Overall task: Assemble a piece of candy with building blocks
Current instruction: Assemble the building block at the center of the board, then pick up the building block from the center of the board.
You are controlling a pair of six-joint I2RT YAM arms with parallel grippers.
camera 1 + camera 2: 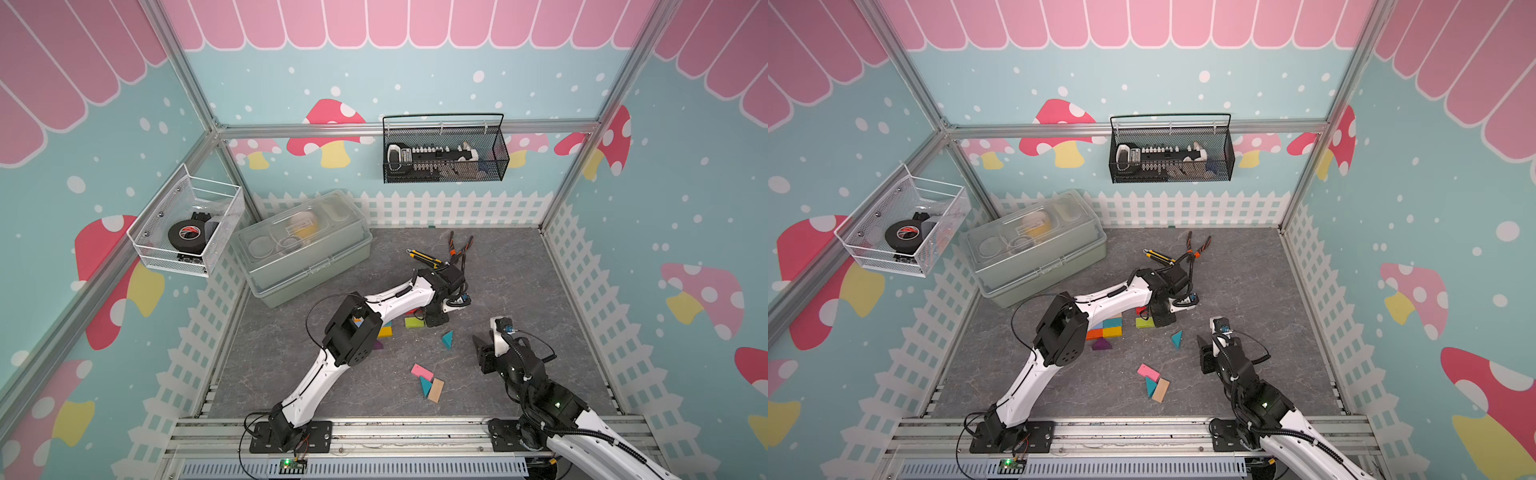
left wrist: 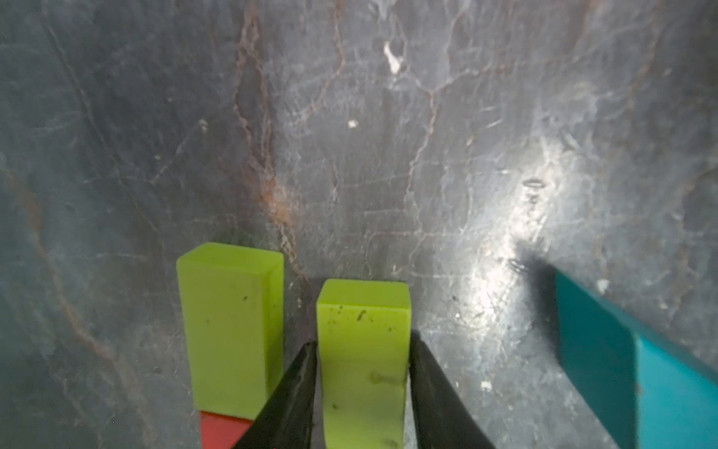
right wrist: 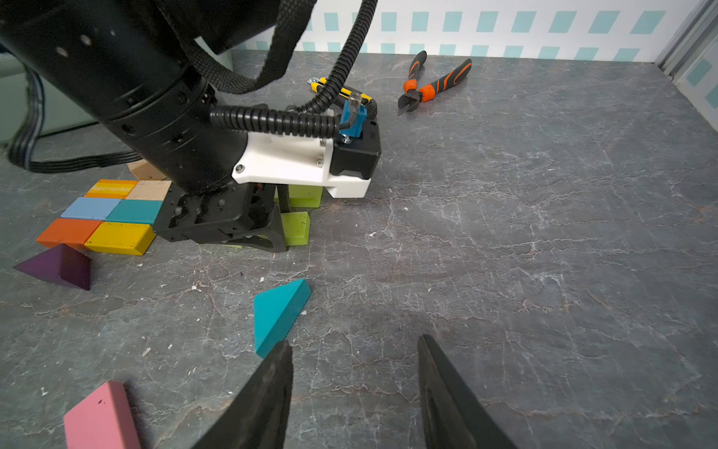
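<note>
While straddling green block (image 2: 361, 388) with left gripper (image 2: 363, 340) beside its twin (image 2: 229, 330) mid-tabletop, presumably to square the pair, cannot tell whether clamped or slack; noted right gripper (image 3: 354, 341) parted, empty, beside teal wedge (image 3: 277, 315).

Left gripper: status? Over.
Left gripper straddles a green block on the table, grip unclear. Right gripper open, empty. Second green block close alongside.

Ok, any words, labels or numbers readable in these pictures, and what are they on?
"Supermarket": pale letters on the yellow-orange block at the far end of the block grid, faint in the right wrist view.
Black tape roll in the white wire basket: a red mark on its label, too small to read.
Nothing else legible.
</note>
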